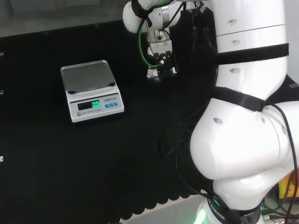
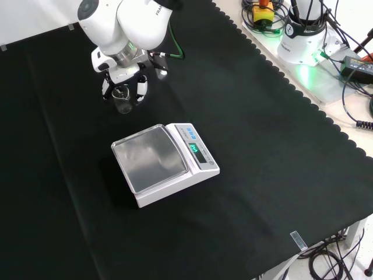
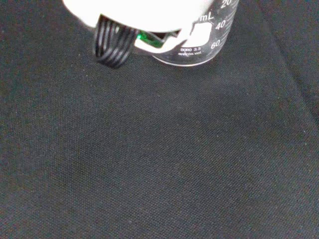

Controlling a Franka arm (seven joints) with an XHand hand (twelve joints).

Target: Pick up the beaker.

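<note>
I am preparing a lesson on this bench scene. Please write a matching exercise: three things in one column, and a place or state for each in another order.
1. beaker
2. scale
3. hand

A. display lit green
B. above a clear vessel, fingers on either side
C. clear glass, standing on the cloth between black and white fingers

Pairs: 1-C, 2-A, 3-B

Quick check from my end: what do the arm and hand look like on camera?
A white arm of rounded glossy links crossed by black straps, a green cable running along it. The hand is black and white, with dark fingers and a black ribbed cable.
</note>
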